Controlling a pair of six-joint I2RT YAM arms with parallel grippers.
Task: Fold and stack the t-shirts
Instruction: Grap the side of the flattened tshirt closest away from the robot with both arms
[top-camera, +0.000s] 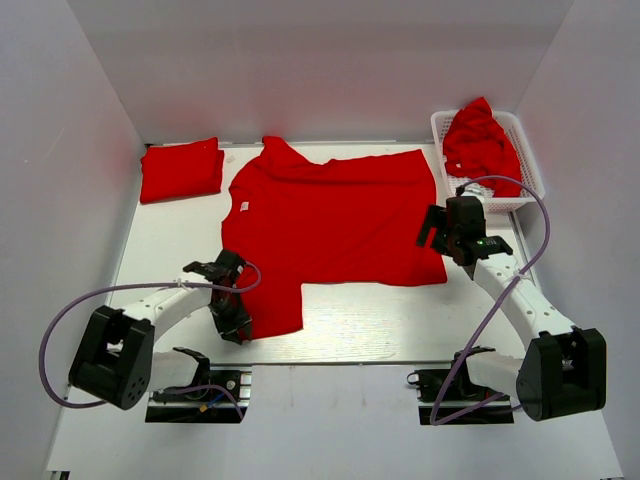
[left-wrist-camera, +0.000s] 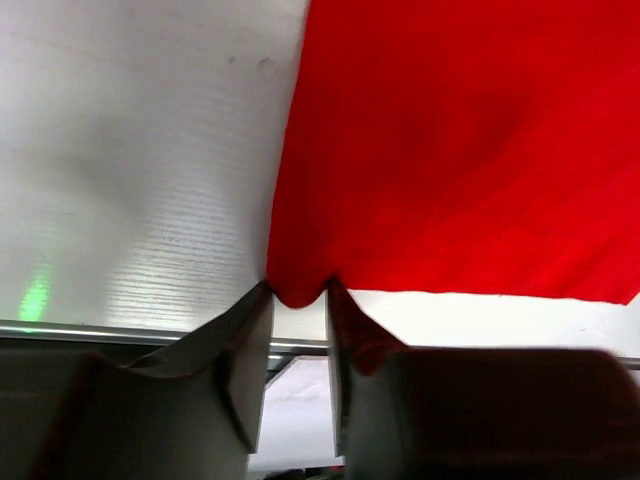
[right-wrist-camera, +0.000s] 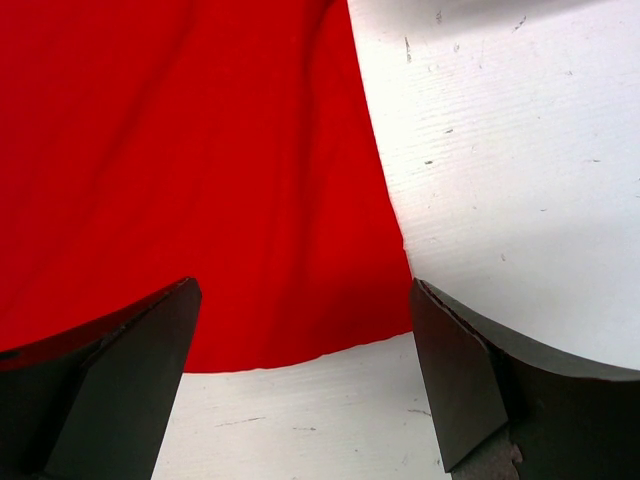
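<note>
- We see one spread t-shirt (top-camera: 330, 215) lying flat in the middle of the surface (top-camera: 400, 320).
- Our left hand (left-wrist-camera: 298, 296) is closing on its near-left corner.
- Our right hand (right-wrist-camera: 300, 300) hangs released, jaws wide, over its near-right corner.
- A folded t-shirt (top-camera: 181, 170) lies far left; crumpled t-shirts (top-camera: 480, 140) fill the basket (top-camera: 530, 165).

No writing is showing legibly. A pale tag (top-camera: 243, 206) is sitting on the spread t-shirt (top-camera: 330, 215), too small to read.
</note>
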